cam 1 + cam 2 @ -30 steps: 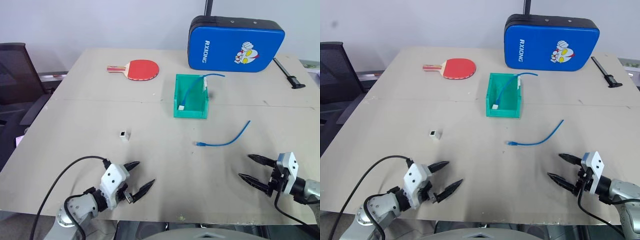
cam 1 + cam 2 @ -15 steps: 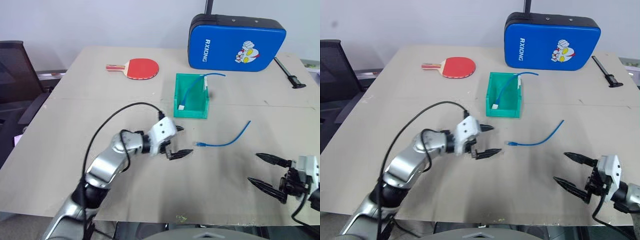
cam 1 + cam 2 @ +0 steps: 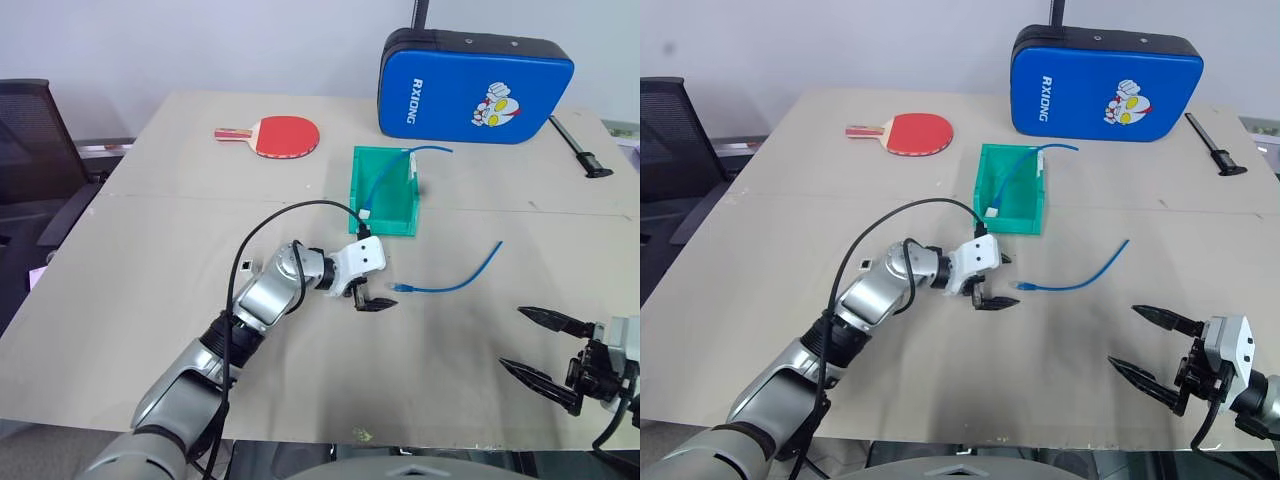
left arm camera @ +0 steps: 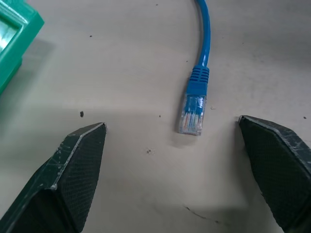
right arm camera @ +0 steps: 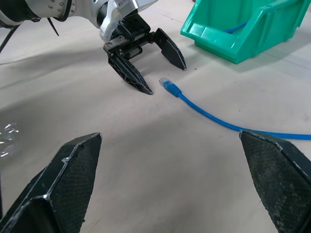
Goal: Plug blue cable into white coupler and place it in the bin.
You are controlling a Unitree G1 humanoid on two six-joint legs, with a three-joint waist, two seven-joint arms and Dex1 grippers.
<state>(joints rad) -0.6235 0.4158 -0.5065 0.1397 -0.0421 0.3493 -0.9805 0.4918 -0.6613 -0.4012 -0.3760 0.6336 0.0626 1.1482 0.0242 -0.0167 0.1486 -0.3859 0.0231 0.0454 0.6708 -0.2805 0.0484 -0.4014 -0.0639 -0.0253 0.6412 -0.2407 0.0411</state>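
1. Left wrist view: the left gripper (image 4: 172, 141) is holding its fingers (image 4: 73, 170) apart, with the clear plug of the blue cable (image 4: 194, 104) lying on the table (image 4: 121, 73) between them, untouched.
2. The right gripper (image 3: 545, 360) is hovering near the table's front edge, jaws spread, gripping nothing.
3. The white coupler (image 3: 246, 266) is sitting on the table beside the left forearm.
4. The bin (image 3: 383, 222) is standing just beyond the left gripper, containing another blue cable (image 3: 385, 175).
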